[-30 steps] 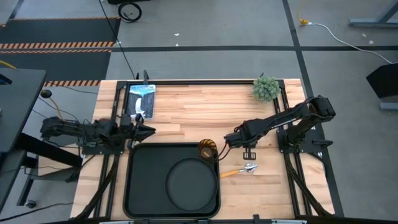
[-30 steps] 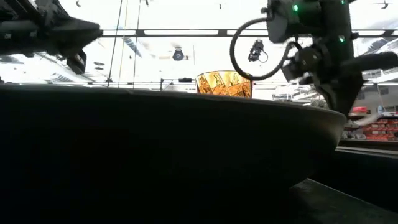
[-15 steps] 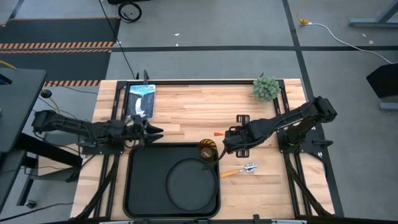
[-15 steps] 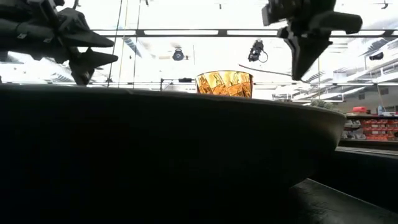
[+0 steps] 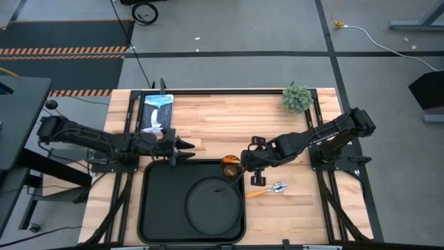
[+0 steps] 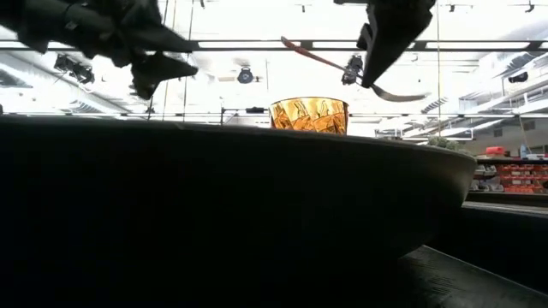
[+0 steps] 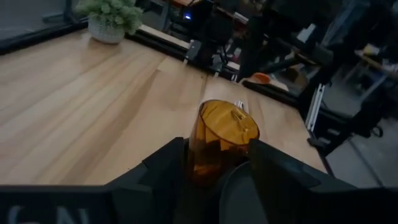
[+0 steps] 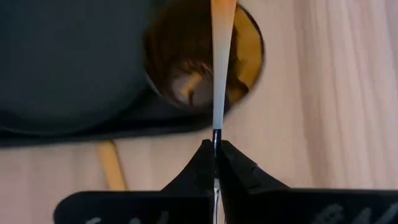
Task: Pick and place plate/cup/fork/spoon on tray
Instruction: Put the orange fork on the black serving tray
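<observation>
Over the amber faceted cup [image 8: 202, 59], orange-handled fork [image 8: 219, 68], pinched

Amber cup [image 5: 231, 165], black tray [image 5: 156, 208]

Both arms extended inward over the table.
Right gripper [image 5: 248, 164] reaches in from the right side, wrist low, fingers [image 8: 205, 163] pinched together on a thin utensil handle. Left gripper [image 5: 186, 145] stretches in from the left edge, arm near horizontal, fingers [image 7: 163, 163] spread apart, holding nothing.
</observation>
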Robot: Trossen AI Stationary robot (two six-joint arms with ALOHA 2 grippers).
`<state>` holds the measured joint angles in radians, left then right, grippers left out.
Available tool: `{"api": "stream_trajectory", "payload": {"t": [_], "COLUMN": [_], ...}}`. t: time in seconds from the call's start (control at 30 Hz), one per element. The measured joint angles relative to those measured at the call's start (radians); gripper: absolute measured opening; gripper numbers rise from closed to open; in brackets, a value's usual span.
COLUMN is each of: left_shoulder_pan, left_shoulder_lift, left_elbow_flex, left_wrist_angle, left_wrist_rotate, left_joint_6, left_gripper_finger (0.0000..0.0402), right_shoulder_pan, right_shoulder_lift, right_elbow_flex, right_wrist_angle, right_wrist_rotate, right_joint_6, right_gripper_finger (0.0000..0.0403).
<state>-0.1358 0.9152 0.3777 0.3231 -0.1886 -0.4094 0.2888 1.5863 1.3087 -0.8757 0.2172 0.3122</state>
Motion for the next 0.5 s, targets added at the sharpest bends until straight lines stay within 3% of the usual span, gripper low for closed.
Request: {"api": "stream_trajectory", "payload": {"t": [0.27, 0.5], "left_shoulder_pan": [-0.027, -0.022], "left_shoulder_lift": [0.183, 0.348], "left_elbow_flex": [0.174, 0.375], "left_wrist_angle": [-0.025, -0.184], "left_wrist_rotate": [0.069, 0.069], "left_joint_6": [0.060, -0.019], "left_gripper_finger": [0.0238, 0.0237], "right_shoulder_pan": [0.013, 0.068], "right_shoulder_lift": [0.000, 0.000], "right_elbow_flex": [0.010, 0.018], "right_wrist_angle": [0.001, -0.020], "right_wrist_rotate": [-0.111, 0.056], "right_joint_6": [0.028, 0.029], "right_gripper_finger": [0.0007, 0.0007]}}
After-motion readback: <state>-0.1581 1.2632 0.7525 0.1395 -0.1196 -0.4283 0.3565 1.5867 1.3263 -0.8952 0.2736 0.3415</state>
